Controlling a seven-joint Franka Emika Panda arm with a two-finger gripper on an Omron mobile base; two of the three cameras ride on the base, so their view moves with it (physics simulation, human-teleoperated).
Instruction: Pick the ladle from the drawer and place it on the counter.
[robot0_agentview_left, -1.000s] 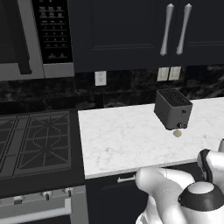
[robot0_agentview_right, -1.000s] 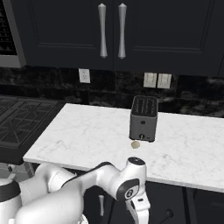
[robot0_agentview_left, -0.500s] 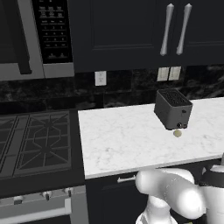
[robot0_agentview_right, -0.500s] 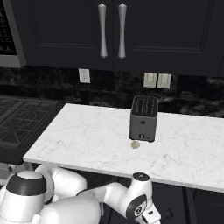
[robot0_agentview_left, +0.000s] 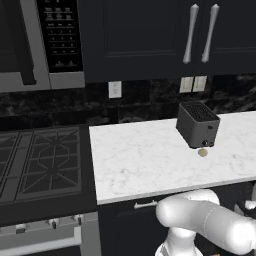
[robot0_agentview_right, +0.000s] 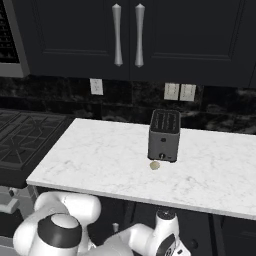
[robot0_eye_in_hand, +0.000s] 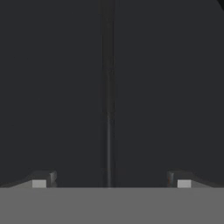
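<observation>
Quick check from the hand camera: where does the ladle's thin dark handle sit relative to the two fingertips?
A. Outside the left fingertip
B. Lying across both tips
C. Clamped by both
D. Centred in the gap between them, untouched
D: the ladle runs straight up the middle, the gripper fingertips standing wide apart either side.

A dark toaster (robot0_agentview_left: 198, 124) stands with 2 slots up, a small round tan object (robot0_agentview_left: 203, 152) just beside its front. A black gas stovetop (robot0_agentview_left: 39, 162) lies to the left, under a microwave (robot0_agentview_left: 42, 42). 2 steel handles (robot0_agentview_right: 128, 35) hang on dark cabinets.
</observation>
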